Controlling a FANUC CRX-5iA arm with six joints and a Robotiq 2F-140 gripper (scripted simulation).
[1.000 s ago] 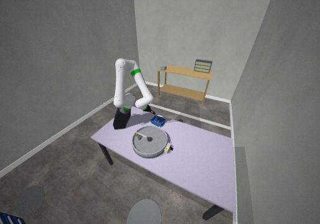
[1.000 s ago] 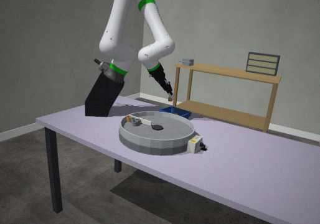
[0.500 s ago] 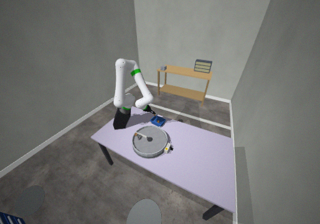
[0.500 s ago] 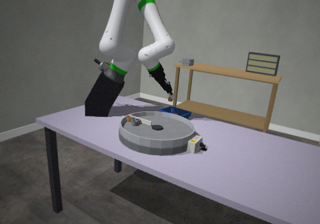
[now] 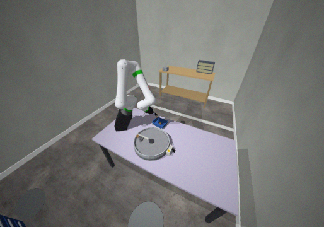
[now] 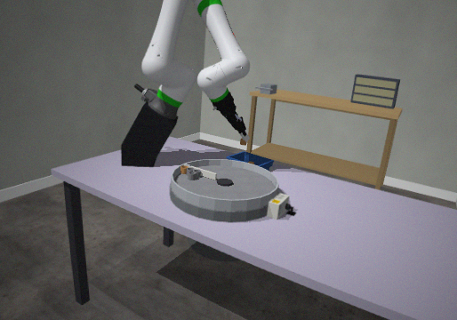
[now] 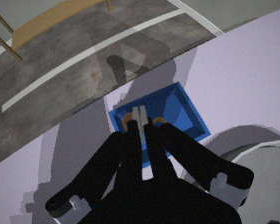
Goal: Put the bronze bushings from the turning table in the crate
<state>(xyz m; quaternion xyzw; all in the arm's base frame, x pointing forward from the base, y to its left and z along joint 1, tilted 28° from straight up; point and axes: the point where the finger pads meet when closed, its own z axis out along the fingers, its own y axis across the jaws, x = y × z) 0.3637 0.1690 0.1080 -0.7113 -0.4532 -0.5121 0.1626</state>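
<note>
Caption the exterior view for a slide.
Closed gripper holds a bronze bushing above the blue crate beside the turning table.

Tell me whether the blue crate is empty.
Not empty: one bronze bushing lies inside the blue crate; another bushing hangs from the shut gripper.

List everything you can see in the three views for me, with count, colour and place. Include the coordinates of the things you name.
Table (image 5: 202, 160) (image 6: 356, 244) (image 7: 236, 65): one, lilac, centre
Turning table (image 5: 151, 154) (image 6: 222, 210) (image 7: 271, 170): one, grey, on the table
Hub (image 5: 151, 140) (image 6: 225, 181): one, dark, mid turning table
Bar (image 5: 144, 137) (image 6: 204, 172): one, cream, over the turning table
Waiting bushing (image 5: 137, 136) (image 6: 183, 169): one, bronze, by the bar
Steel bushings (image 5: 141, 139) (image 6: 193, 174): grey, beside it, count unclear
Crate (image 5: 154, 123) (image 6: 236, 157) (image 7: 191, 112): one, blue, behind the turning table
Crated bushing (image 5: 160, 123) (image 6: 252, 163) (image 7: 159, 120): one visible, bronze
Held bushing (image 6: 243, 141) (image 7: 126, 120): one, bronze, at the fingertips
Control box (image 5: 169, 150) (image 6: 278, 206): one, white, beside the turning table
Bench (image 5: 189, 72) (image 6: 320, 101) (image 7: 46, 24): one, wooden, background
Cabinet (image 5: 205, 67) (image 6: 375, 91): one, dark and tan, on it
Arm (image 5: 122, 84) (image 6: 160, 35): one, white, green bands
Claw (image 5: 157, 117) (image 6: 245, 139) (image 7: 140, 114): one, black, above the crate, shut on a bushing
</note>
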